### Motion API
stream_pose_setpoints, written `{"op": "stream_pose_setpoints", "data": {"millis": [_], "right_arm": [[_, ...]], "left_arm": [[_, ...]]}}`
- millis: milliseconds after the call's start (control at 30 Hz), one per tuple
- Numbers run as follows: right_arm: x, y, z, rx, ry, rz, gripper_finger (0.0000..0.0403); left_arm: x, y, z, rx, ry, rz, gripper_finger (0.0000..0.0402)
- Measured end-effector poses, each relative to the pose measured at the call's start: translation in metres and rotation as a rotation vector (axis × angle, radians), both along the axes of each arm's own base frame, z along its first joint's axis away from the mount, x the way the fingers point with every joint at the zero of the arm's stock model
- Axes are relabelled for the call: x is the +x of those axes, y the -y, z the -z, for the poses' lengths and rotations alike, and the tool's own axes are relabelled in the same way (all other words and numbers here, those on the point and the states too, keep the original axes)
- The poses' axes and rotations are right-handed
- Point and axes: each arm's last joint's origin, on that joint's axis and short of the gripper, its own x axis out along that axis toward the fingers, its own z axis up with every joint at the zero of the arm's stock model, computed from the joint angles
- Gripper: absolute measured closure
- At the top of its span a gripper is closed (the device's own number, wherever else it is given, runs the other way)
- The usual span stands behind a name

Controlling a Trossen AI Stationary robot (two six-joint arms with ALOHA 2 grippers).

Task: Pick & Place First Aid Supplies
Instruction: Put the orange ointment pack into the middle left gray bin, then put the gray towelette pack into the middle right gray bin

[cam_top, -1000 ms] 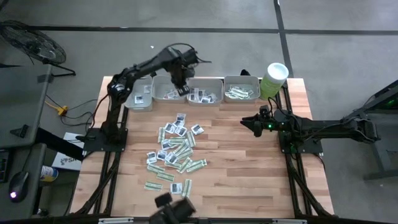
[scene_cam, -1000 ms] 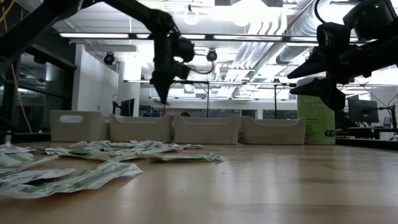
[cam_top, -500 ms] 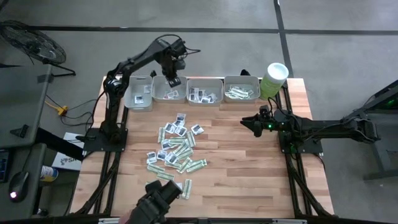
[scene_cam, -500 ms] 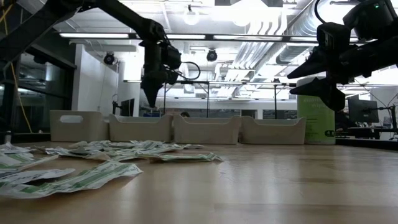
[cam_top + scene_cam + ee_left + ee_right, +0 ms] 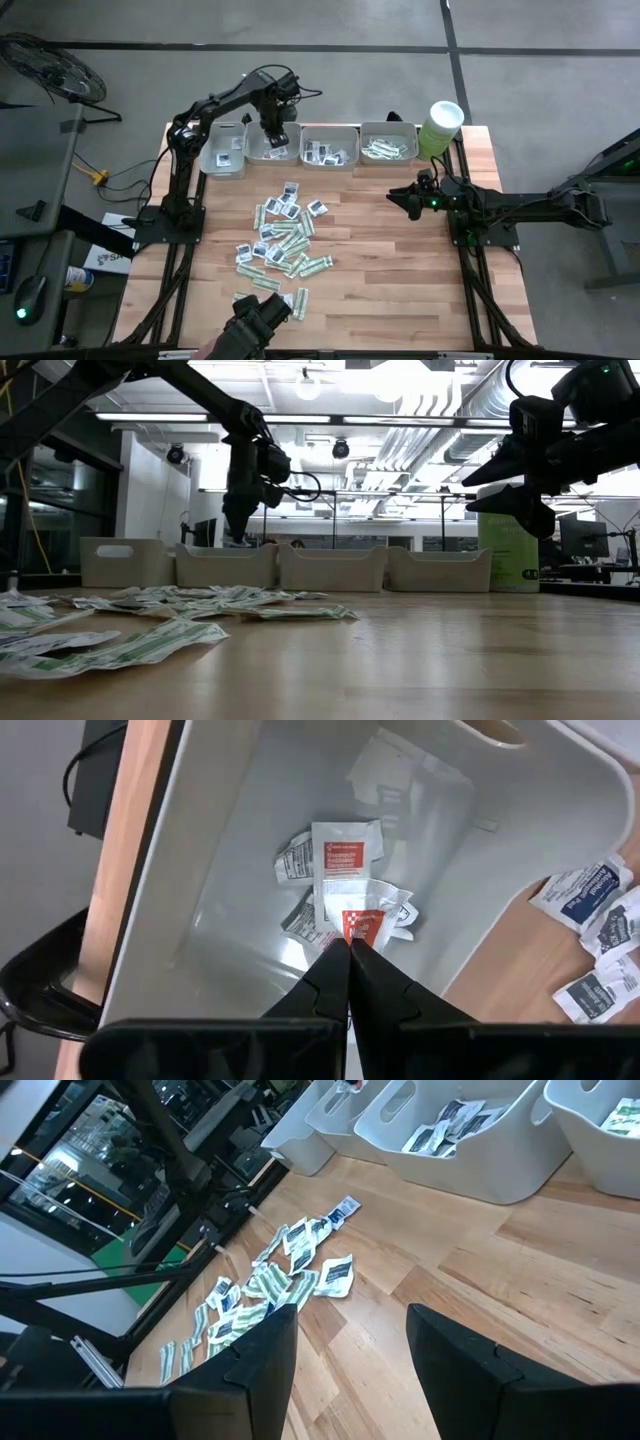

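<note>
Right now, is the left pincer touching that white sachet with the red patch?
Touching. The left wrist view shows the left pincer shut on the red-patch sachet, above the tray.

Both arms are matte black, jointed tubes with looping black cables; the right arm [image 5: 520, 208] shows a small green light.

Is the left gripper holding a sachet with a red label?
Yes, the left gripper has its dark fingers pinched shut on a white red-labelled sachet above the grey plastic tray.
</note>
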Motion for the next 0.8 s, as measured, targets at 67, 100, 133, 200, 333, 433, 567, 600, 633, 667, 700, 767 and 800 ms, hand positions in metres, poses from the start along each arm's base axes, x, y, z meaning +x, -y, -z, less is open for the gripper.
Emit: {"op": "stream_pose_setpoints", "data": {"millis": [67, 100, 133, 200, 333, 433, 567, 600, 633, 667, 700, 767, 800], "right_arm": [[0.000, 0.000, 0.000, 0.001, 0.000, -0.003, 0.0219], [0.000, 0.000, 0.000, 0.001, 0.000, -0.005, 0.0219], [0.000, 0.000, 0.000, 0.002, 0.000, -0.006, 0.0219], [0.000, 0.000, 0.000, 0.001, 0.000, -0.006, 0.0219], [0.000, 0.000, 0.000, 0.000, 0.000, -0.010, 0.0219], [0.000, 0.000, 0.000, 0.001, 0.000, -0.015, 0.0219], [0.000, 0.000, 0.000, 0.002, -0.002, -0.016, 0.0219], [0.000, 0.000, 0.000, 0.002, -0.003, -0.016, 0.0219], [0.000, 0.000, 0.000, 0.002, -0.003, -0.017, 0.0219], [0.000, -0.001, 0.000, 0.002, -0.003, -0.018, 0.0219], [0.000, -0.001, 0.000, 0.002, -0.004, -0.019, 0.0219], [0.000, -0.001, 0.001, 0.004, -0.007, -0.022, 0.0219], [0.000, -0.001, 0.001, 0.004, -0.008, -0.023, 0.0219]], "left_arm": [[0.000, 0.000, 0.000, 0.000, 0.000, -0.002, 0.0401], [0.000, 0.000, 0.000, -0.001, 0.000, -0.005, 0.0401], [0.000, 0.000, 0.000, -0.002, -0.001, -0.012, 0.0401], [0.000, 0.001, 0.000, -0.006, -0.005, -0.023, 0.0395], [-0.001, 0.001, 0.000, -0.013, -0.011, -0.028, 0.0366], [-0.001, 0.002, 0.000, -0.020, -0.018, -0.046, 0.0338], [-0.003, 0.004, 0.000, -0.054, -0.018, -0.057, 0.0309], [-0.003, 0.006, 0.000, -0.084, -0.014, -0.058, 0.0305], [-0.004, 0.008, 0.000, -0.115, -0.013, -0.058, 0.0302], [-0.005, 0.010, 0.000, -0.146, -0.012, -0.059, 0.0302], [-0.005, 0.013, -0.001, -0.175, -0.016, -0.057, 0.0302], [-0.005, 0.019, -0.003, -0.211, -0.034, -0.047, 0.0304], [-0.003, 0.024, -0.004, -0.214, -0.040, -0.034, 0.0306]]}}
